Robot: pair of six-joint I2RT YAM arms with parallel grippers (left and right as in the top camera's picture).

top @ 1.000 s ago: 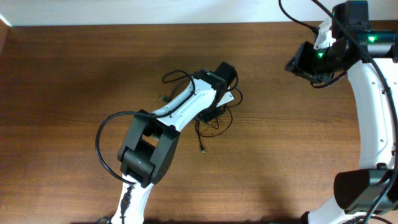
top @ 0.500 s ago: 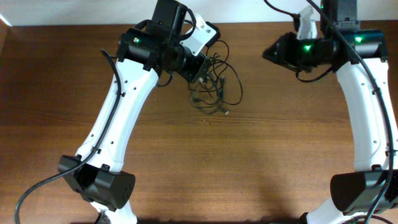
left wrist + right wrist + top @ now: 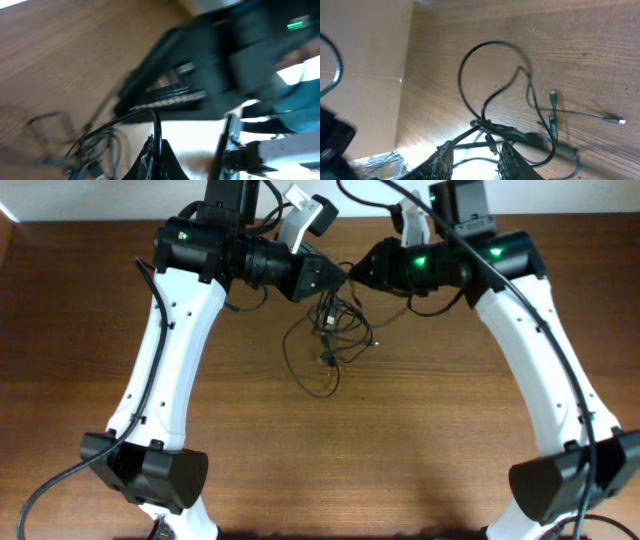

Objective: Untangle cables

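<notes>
Overhead, left gripper [image 3: 326,281] is clamping shut on the cables [image 3: 322,350], the tangle hanging over the table [image 3: 430,430]; right gripper [image 3: 354,273] is straddling strands, jaws apart.

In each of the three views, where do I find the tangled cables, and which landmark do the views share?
Overhead: the cables are at top centre.
Left wrist: the cables are at lower left, blurred.
Right wrist: the cables fill the centre, a loop above the knot.
Shared landmark: the brown wooden table.
</notes>
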